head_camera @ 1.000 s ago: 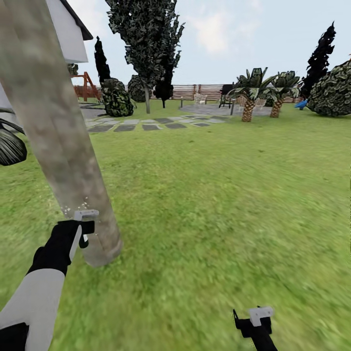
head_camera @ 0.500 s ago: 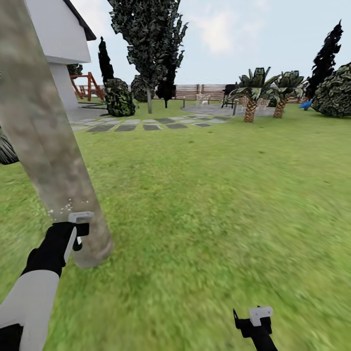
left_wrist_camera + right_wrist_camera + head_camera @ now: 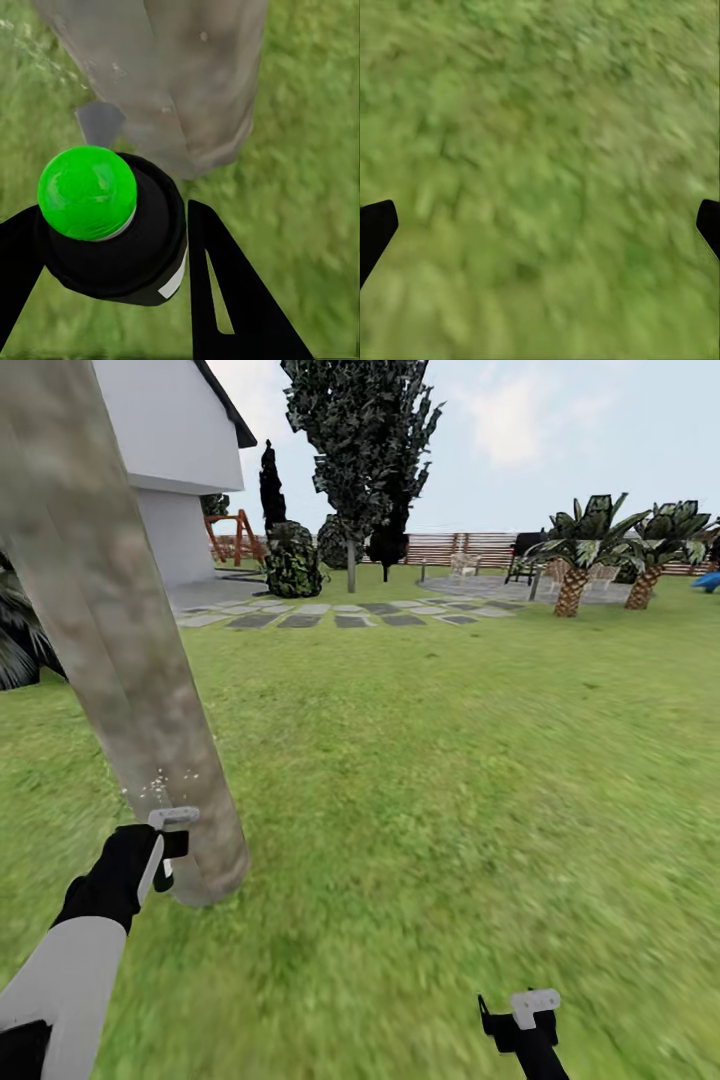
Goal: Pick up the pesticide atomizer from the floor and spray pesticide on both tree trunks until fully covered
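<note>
Your left tool (image 3: pixel 168 838) is clamped on the pesticide atomizer (image 3: pixel 112 225), nozzle aimed at the tree trunk (image 3: pixel 120 650) just ahead, its base nearest. Your right tool (image 3: pixel 522 1015) hangs spread, well apart over grass (image 3: pixel 450 780).

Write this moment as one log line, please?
left fingers: gripping atomizer | spray: specks on tree trunk base | right fingers: open over grass

White house (image 3: pixel 170 450) stands far left ahead of me. Red-orange play frame (image 3: pixel 228 535) behind it. Two short palms (image 3: pixel 577 555) far right, near a paved patio with light tan chairs (image 3: pixel 522 558). Dark cone-shaped tree (image 3: pixel 270 485) beside a round bush (image 3: pixel 293 560). Pale sky, thin cloud (image 3: pixel 510 430).
</note>
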Controlling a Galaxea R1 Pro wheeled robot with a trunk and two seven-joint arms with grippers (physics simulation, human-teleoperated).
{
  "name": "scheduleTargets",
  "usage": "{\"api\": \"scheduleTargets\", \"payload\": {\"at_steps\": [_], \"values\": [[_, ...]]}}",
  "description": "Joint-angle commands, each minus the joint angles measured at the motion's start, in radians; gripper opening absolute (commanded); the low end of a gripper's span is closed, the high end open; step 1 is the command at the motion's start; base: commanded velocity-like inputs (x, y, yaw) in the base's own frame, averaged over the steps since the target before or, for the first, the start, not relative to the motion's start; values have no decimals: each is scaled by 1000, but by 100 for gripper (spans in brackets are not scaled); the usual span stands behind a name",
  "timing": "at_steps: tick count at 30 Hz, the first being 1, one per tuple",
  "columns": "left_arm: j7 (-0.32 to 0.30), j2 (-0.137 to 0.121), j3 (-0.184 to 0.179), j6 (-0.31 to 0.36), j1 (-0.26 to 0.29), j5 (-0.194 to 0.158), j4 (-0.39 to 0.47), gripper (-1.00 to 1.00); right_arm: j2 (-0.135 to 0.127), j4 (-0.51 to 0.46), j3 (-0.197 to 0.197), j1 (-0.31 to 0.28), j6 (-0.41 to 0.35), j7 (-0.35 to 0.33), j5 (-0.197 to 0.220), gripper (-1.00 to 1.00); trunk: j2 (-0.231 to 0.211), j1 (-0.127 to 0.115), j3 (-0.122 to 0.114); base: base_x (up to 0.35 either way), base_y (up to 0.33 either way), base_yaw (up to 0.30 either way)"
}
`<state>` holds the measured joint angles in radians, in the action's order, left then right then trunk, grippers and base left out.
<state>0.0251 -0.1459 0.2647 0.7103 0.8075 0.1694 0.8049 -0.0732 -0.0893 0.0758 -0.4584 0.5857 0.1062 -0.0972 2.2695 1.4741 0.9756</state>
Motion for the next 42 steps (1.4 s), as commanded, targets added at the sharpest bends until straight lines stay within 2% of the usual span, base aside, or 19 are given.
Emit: {"api": "scheduleTargets", "payload": {"at_steps": [1,12,17,24,33,42], "values": [[-1,1,2,5,1,7,1,-100,0,0,7,0,0,10,-9,100,0,0,1,19,-270,199],[0,-5,4,5,-1,7,-11,-100,0,0,7,0,0,10,-9,100,0,0,1,1,-274,27],[0,-8,58,-7,-13,10,-49,-100,0,0,7,0,0,10,-9,100,0,0,1,34,-275,248],[0,-2,58,-8,-14,13,-50,-100,0,0,7,0,0,10,-9,100,0,0,1,127,-272,263],[5,-2,59,-8,-14,15,-50,-100,0,-1,7,0,1,10,-9,100,0,0,1,79,-269,42],[16,-3,58,-8,-14,15,-50,-100,0,0,7,0,1,10,-9,100,0,0,1,0,-272,192]]}}
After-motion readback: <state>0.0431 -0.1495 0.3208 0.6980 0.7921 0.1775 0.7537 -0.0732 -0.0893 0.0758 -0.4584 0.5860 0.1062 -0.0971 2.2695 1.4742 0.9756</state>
